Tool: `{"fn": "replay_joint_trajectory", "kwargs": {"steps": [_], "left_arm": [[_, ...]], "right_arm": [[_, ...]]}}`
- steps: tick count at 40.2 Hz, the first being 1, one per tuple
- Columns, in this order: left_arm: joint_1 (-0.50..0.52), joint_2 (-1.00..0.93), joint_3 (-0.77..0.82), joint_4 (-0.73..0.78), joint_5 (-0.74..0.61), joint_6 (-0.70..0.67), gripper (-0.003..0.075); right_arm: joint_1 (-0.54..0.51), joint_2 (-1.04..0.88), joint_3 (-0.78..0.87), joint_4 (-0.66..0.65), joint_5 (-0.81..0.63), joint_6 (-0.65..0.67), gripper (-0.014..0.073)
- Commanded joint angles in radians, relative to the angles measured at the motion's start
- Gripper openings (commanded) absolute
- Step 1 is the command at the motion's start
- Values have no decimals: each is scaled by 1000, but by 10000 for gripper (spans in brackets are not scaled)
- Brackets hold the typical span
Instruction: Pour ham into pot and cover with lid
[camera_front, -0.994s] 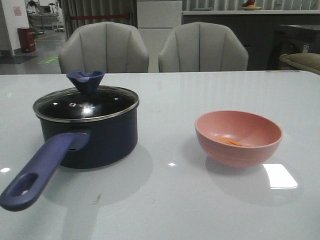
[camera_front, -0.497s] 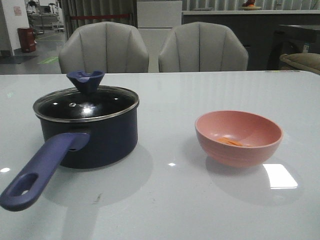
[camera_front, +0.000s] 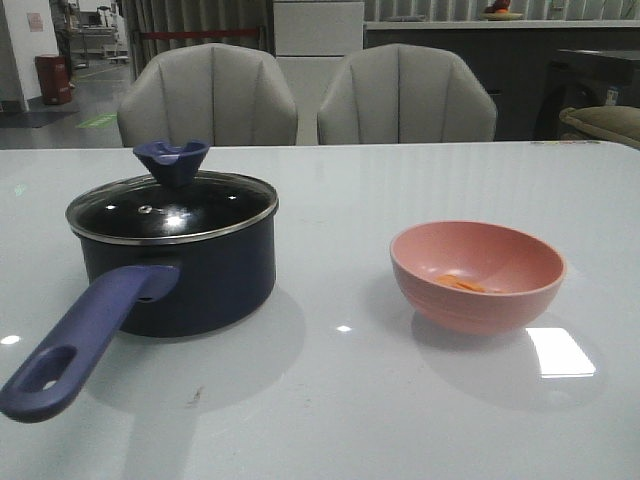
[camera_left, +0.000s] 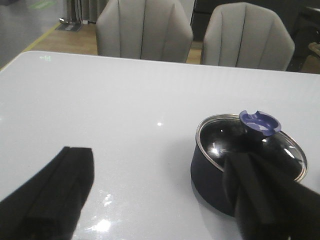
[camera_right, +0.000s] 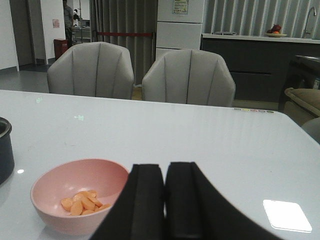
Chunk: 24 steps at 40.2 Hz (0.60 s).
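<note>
1. The ham (camera_front: 460, 284) lies as a few orange slivers in the bottom of the pink bowl (camera_front: 478, 274), which sits on the white bench (camera_front: 340, 400) at about 3 o'clock from the pot in the front view.
2. The pot (camera_front: 180, 268) stands well apart from the bowl, at 9 o'clock from it, with its long purple-blue handle (camera_front: 85, 338) running toward 7 o'clock, out to the near edge of the bench.
3. The lid (camera_front: 172, 205) sits flat on the pot, closing it, with its blue knob (camera_front: 171, 160) upright on top.
4. Bare bench lies between pot and bowl; nothing stands between them.
5. The left gripper (camera_left: 160, 200) has its fingers spread wide apart and holds nothing; in the left wrist view one finger (camera_left: 270, 200) overlaps the pot, the other shows over bare bench.
6. The right gripper (camera_right: 165, 205) has its fingers pressed together with nothing between them; in the right wrist view it hangs near the bowl without touching it.
7. Two grey chairs (camera_front: 300, 95) stand behind the far edge of the bench, at 12 o'clock.
8. Neither arm shows in the front view.
</note>
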<state>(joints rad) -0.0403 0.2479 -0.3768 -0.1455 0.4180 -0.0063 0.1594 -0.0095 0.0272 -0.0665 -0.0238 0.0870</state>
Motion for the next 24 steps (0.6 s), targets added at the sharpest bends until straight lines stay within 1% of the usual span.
{"fn": "replay_joint_trajectory", "kwargs": {"steps": [1,10,14,20,24], "left_arm": [[2,90,-110,-7,-11,-9,587],[2,317,-294,2,95,-9,586],[2,438,-374,4,168,-9,586],[2,613,-521,-2,312,-9,586],[-2,713,-609,-26,358,-9,586]], "right_arm": [[-7,-21,-6,-12,-84,-5,162],[-7,-21,-6,-12,-84,-5,162],[-7,-21,-6,-12,-84,-5,162],[-7,-21,-6,-12,-84,-5,162],[-7,-21,-6,-12,-84,-5,162]]}}
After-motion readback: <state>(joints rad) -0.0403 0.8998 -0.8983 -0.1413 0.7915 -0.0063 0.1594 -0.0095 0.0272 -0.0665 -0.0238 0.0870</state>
